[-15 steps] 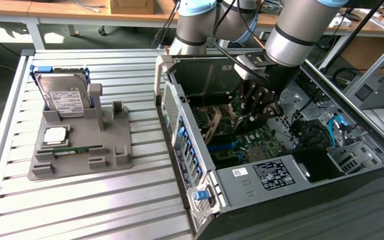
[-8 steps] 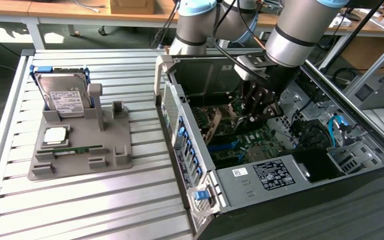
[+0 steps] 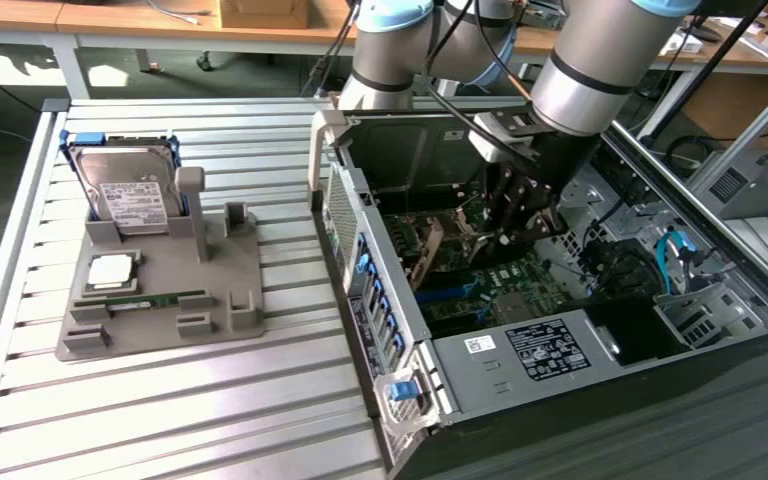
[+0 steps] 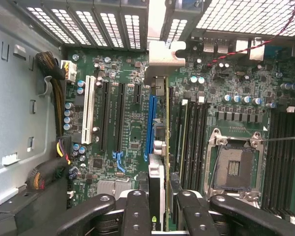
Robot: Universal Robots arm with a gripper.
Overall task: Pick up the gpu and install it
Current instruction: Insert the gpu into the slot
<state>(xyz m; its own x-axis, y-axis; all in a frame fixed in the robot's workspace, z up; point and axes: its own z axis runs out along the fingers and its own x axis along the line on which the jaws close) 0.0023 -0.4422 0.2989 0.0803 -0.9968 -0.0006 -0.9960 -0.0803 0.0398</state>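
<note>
Inside the open computer case (image 3: 398, 330), my gripper (image 3: 515, 225) is shut on the gpu (image 4: 165, 147), a thin card seen edge-on. Its silver end bracket (image 4: 160, 61) reaches the slotted rear wall of the case. The black fingers (image 4: 137, 211) clamp the card's near end from both sides. The card stands upright over the motherboard, right beside the long blue slot (image 4: 150, 123). I cannot tell whether its lower edge touches the slot. In the exterior view the gpu's end bracket shows as a brownish strip standing near the case's rear wall.
A grey fixture (image 3: 224, 300) on the slatted table holds a hard drive (image 3: 131, 190), a processor chip (image 3: 111, 270) and a green RAM stick (image 3: 144, 300). Near the card are the processor socket (image 4: 233, 167), black memory slots (image 4: 194, 142) and a cable bundle (image 4: 51, 69).
</note>
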